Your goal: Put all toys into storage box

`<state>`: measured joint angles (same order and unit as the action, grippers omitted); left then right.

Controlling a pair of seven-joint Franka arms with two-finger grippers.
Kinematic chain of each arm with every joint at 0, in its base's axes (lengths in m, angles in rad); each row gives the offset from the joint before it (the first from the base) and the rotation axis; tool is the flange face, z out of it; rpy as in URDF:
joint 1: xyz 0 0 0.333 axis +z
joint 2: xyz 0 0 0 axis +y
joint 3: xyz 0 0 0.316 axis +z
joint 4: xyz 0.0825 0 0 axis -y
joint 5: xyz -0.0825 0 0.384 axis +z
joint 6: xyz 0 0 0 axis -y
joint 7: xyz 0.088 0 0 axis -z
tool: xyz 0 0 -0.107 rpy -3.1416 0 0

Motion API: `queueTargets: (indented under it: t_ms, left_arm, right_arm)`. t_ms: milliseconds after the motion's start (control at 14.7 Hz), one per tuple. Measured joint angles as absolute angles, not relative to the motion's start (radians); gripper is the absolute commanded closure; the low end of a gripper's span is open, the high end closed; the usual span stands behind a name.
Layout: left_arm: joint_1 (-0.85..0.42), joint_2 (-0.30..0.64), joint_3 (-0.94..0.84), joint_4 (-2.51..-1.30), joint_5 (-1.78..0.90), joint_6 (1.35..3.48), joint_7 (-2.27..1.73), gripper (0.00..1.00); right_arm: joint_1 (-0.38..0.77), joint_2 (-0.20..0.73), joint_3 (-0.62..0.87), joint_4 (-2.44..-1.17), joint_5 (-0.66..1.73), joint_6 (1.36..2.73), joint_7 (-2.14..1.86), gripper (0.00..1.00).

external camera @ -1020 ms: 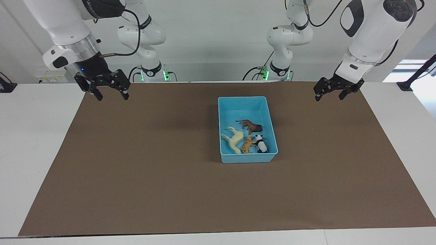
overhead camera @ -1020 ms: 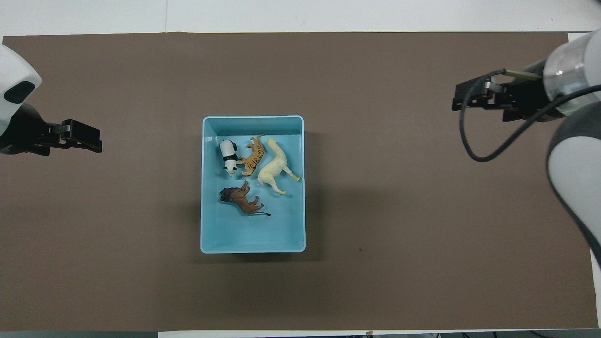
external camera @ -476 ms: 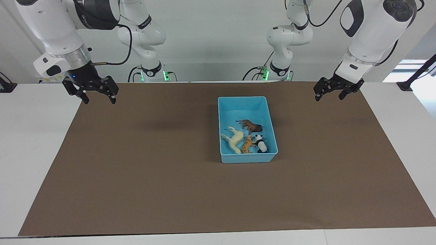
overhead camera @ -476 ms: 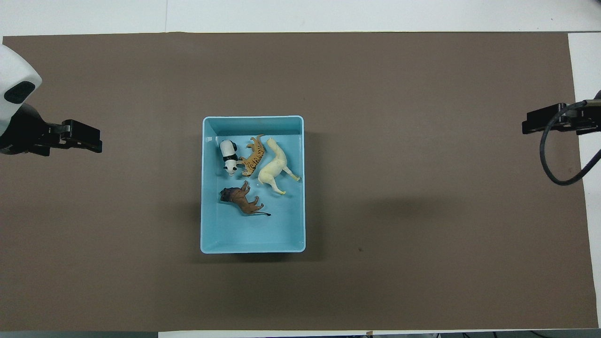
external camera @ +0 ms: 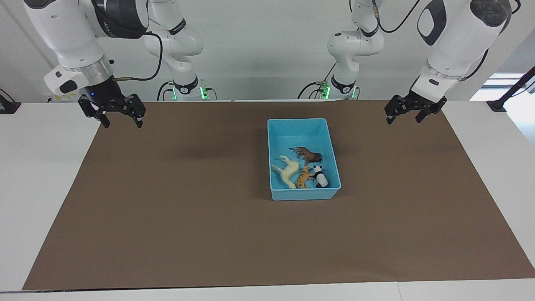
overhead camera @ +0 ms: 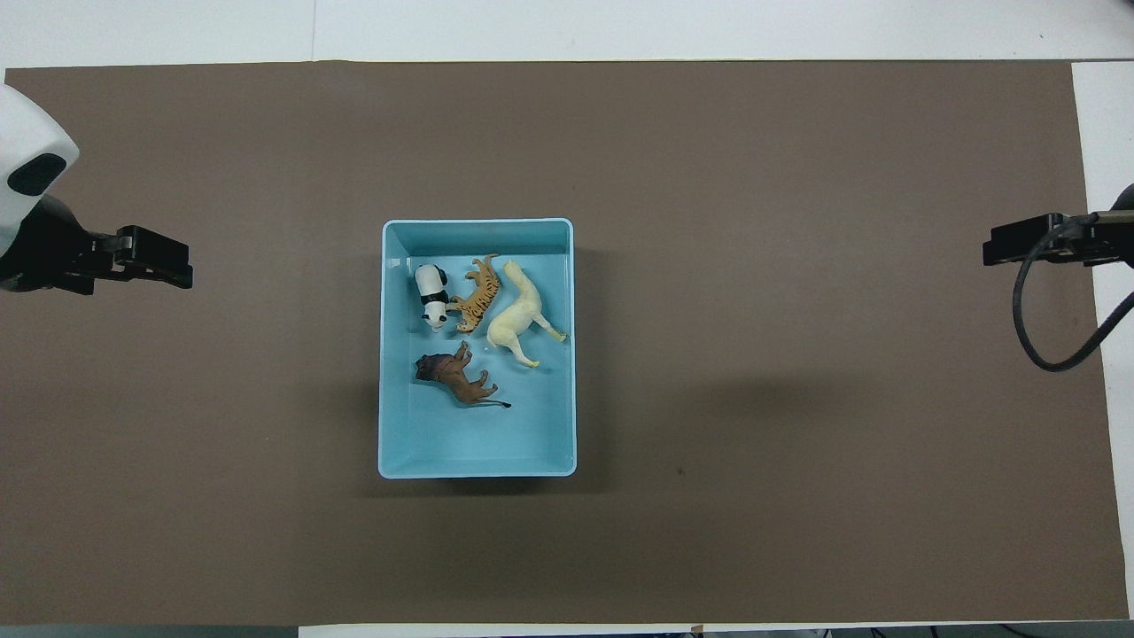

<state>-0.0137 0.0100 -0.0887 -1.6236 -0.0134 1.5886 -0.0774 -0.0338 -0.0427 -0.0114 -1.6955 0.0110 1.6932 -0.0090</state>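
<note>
The light blue storage box [external camera: 303, 123] [overhead camera: 478, 229] stands mid-table on the brown mat. Inside it lie the toys: a cream-white horse [external camera: 287, 173] [overhead camera: 518, 312], an orange striped tiger [external camera: 304, 177] [overhead camera: 479, 294], a black-and-white panda [external camera: 320, 177] [overhead camera: 431, 296] and a dark brown animal [external camera: 308, 155] [overhead camera: 459, 377]. My right gripper [external camera: 121, 123] [overhead camera: 997, 252] hangs open and empty over the mat's edge at the right arm's end. My left gripper [external camera: 404, 120] [overhead camera: 182, 266] hangs open and empty over the mat at the left arm's end.
A brown mat [external camera: 188, 209] [overhead camera: 797, 399] covers most of the white table [external camera: 37, 167]. The right arm's black cable [overhead camera: 1041, 328] loops down beside its gripper.
My right gripper has swung away from the box toward the right arm's end of the table, reaching the mat's edge. The left gripper and the toys have stayed still.
</note>
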Motion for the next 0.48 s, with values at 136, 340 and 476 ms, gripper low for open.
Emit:
queueTargets:
  t_ms: [136,340,476]
  left_arm:
    - [-0.014,0.010,-0.089,-1.624,-0.013,1.589,-0.077,0.00]
    - [-0.014,0.010,-0.089,-1.624,-0.013,1.588,-0.077,0.00]
    - [-0.014,0.010,-0.089,-1.624,-0.013,1.588,-0.077,0.00]
  right_arm:
    - [-0.034,-0.038,-0.012,-1.676,0.011,1.652,-0.009,0.00]
    - [-0.034,-0.036,-0.011,-1.670,0.011,1.610,-0.009,0.00]
    - [-0.034,-0.035,-0.010,-1.670,0.011,1.602,-0.009,0.00]
